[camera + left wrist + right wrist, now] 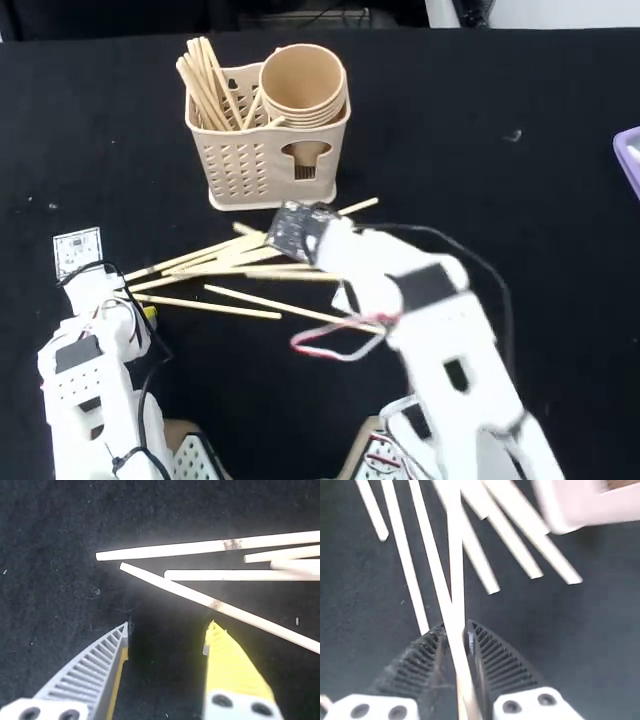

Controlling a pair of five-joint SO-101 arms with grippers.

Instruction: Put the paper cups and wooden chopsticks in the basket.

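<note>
black table (100, 130) w/ beige slotted basket (262, 165) standing on it; loose wooden chopsticks (215, 262) fanned just in front of basket; small white circuit board on left arm's wrist, front-left of basket; purple object (628, 160) well off to its right.

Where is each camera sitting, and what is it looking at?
High view: fixed above the table, looking down at the basket, paper cups, chopsticks and both arms.
Left wrist view: on the left arm, facing the table; its open left gripper shows.
Right wrist view: on the right arm; the right gripper pinches chopsticks beside the basket.
Shared: chopsticks show in all three.
</note>
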